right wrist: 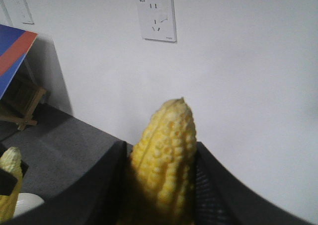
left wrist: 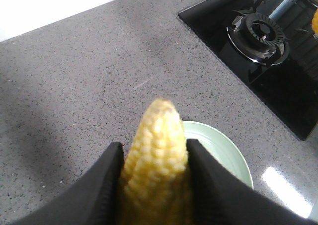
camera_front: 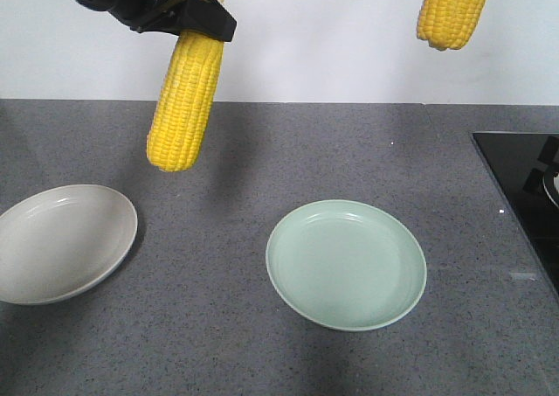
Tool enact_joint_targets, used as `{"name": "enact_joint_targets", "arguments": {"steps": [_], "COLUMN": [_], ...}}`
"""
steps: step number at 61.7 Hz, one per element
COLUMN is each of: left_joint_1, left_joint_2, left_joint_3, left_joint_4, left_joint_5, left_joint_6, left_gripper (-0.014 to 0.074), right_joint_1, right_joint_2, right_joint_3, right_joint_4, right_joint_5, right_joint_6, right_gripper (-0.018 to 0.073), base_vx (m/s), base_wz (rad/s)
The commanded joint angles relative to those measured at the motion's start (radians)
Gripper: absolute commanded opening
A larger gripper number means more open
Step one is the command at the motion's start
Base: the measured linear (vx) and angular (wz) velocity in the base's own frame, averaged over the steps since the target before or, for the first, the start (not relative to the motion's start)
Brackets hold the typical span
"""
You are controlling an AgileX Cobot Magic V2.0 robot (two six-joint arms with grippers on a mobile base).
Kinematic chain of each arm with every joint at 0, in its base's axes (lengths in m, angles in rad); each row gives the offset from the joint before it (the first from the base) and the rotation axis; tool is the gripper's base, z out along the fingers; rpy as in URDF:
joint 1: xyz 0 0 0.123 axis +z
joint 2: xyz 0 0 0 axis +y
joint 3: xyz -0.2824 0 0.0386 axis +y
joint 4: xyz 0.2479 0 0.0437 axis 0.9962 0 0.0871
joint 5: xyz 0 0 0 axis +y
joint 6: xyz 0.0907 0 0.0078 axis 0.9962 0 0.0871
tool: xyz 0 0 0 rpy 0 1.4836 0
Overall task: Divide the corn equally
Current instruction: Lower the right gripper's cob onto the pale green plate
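Yellow corn in left pincer, another in right pincer

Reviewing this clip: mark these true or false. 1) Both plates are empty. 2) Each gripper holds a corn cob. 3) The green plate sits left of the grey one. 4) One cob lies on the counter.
1) True: the pale green round plate and the light grey round plate hold nothing.
2) True: left gripper and right gripper each clamp a yellow corn cob.
3) False: it sits to the right.
4) False: both cobs hang in the air.
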Motion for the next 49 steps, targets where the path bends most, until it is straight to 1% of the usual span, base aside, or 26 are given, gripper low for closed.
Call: {"name": "enact_joint_targets", "arguments": {"steps": [1,6,10,13,18,27,41,45,49], "left_joint_1": [0.0,0.0,0.0,0.0,0.0,0.0,0.0,0.0,0.0], "left_joint_2": [-0.052,-0.052,-0.052,-0.052,-0.052,-0.052,-0.052,-0.052,-0.052], "left_joint_3": [-0.031,-0.031,-0.031,-0.031,-0.031,-0.031,-0.031,-0.031,-0.031], "left_joint_4": [-0.043,-0.043,-0.043,-0.042,-0.042,-0.048,-0.05,-0.05,-0.05], "left_joint_5": [-0.018,-0.018,-0.019,-0.021,-0.024,-0.022,-0.019,-0.019,-0.019], "left_joint_6": [-0.005,-0.005,-0.005,-0.005,-0.005,-0.005,-0.005,-0.005,-0.005], "left_gripper": [-0.0008,-0.0008,-0.0008,-0.0008,-0.0006,-0.0006,-0.0006,-0.0006,-0.0006], "right_joint_1": [-0.005,-0.001,-0.001,0.015,0.038,0.124,0.25,0.267,0.268], "right_joint_2": [-0.027,-0.006,0.017,0.03,0.042,0.078,0.137,0.156,0.173], "right_joint_3": [-0.026,-0.026,-0.026,-0.008,0.036,0.156,0.328,0.355,0.362], "right_joint_4": [0.068,0.072,0.078,0.071,0.048,-0.005,-0.017,-0.032,-0.039], "right_joint_5": [0.046,0.187,0.314,0.31,0.31,0.31,0.288,0.256,0.239], "right_joint_6": [0.05,0.084,0.087,0.108,0.108,0.1,-0.037,-0.066,-0.072], "right_gripper": [0.0007,0.0007,0.0007,0.0007,0.0007,0.0007,0.0007,0.0007,0.0007], "base_vx": [0.0,0.0,0.0,0.0,0.0,0.0,0.0,0.0,0.0], "base_wz": [0.0,0.0,0.0,0.0,0.0,0.0,0.0,0.0,0.0]}}
